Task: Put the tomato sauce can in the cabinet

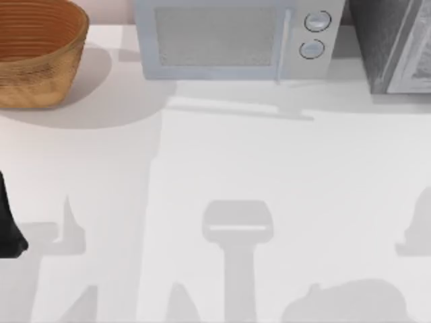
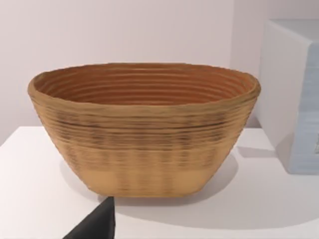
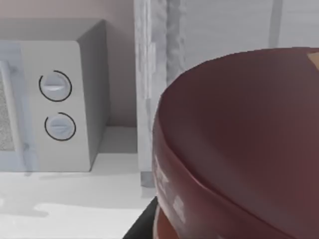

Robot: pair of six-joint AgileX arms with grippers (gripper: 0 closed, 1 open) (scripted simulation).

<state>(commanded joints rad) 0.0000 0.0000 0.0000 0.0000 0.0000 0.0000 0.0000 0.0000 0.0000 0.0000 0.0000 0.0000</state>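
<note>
The tomato sauce can [image 3: 239,149] looms very close in the right wrist view, its dark maroon round top tilted toward the camera. My right gripper is shut on it, and a dark part of one of its fingers [image 3: 142,226] shows under the can's edge. Just beyond the can rises the cabinet [image 3: 154,89] with its light grey ridged frame. From above, the cabinet [image 1: 390,47] is the dark grey box at the table's back right. My left arm [image 1: 8,229] is parked at the left edge of the table.
A woven basket [image 1: 34,47] stands at the back left, facing the left wrist camera as the basket [image 2: 144,129]. A pale microwave [image 1: 229,37] with two round knobs sits at the back middle, left of the cabinet; the microwave [image 3: 60,99] also appears beside the can.
</note>
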